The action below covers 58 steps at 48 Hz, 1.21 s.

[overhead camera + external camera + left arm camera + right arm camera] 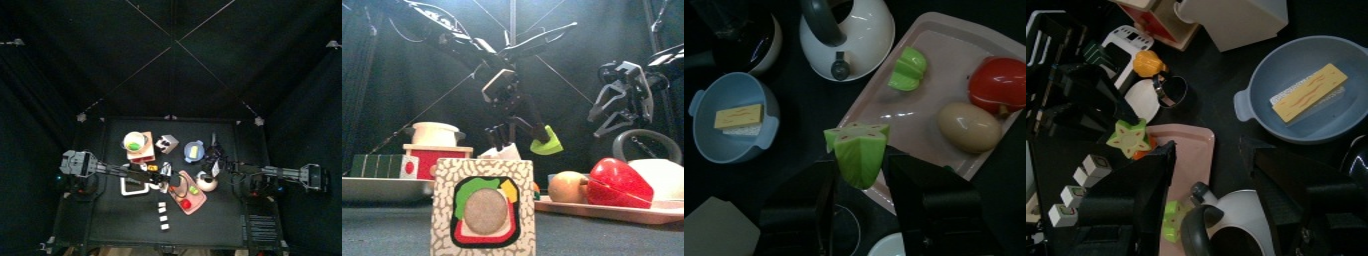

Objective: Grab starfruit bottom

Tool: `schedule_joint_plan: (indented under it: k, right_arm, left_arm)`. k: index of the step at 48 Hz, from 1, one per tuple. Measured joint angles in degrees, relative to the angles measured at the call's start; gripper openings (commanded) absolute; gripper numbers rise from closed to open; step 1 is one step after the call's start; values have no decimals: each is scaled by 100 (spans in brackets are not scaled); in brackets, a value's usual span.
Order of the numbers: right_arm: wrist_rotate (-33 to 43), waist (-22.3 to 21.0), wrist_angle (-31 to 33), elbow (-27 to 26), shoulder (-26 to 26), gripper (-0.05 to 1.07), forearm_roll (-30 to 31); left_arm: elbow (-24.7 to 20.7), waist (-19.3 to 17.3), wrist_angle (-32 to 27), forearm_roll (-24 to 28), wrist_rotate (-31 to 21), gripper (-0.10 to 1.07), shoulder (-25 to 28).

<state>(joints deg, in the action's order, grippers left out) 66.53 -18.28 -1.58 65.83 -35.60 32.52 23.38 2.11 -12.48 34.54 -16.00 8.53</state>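
The starfruit [858, 152] is a yellow-green ribbed piece held between the jaws of my left gripper [861, 178], which is shut on it. In the front view it hangs [547, 143] well above the pink board [609, 210]. The right wrist view shows its star-shaped cut end [1129, 137] beside the board's edge [1193, 150]. My right gripper [619, 112] hangs to the right of it, open and holding nothing; its jaws frame the white kettle [1227, 215].
On the pink board [951, 40] lie a red piece [1002, 85], a beige egg [971, 125] and a green piece [909, 68]. A white kettle [844, 30] and a blue bowl [700, 110] with butter stand beside it. A patterned box [482, 205] stands at the front.
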Motion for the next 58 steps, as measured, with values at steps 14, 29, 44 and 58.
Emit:
schedule_joint_plan:
  k: [14,29,44,58]
  right_arm:
    - [0,167,360,-492,-44,88,-1143]
    - [0,387,3094,-1898,123,88,-1521]
    - [44,1345,3498,-2848,563,88,-2593]
    - [1151,1925,3788,-3032,1494,88,-2874]
  left_arm:
    - [571,53,-413,-53,-123,60,-686]
    - [1318,-79,-545,-677,-237,60,-1688]
    - [2259,-738,220,-536,-237,60,-2795]
    - [2953,-923,694,-545,-255,60,-3858]
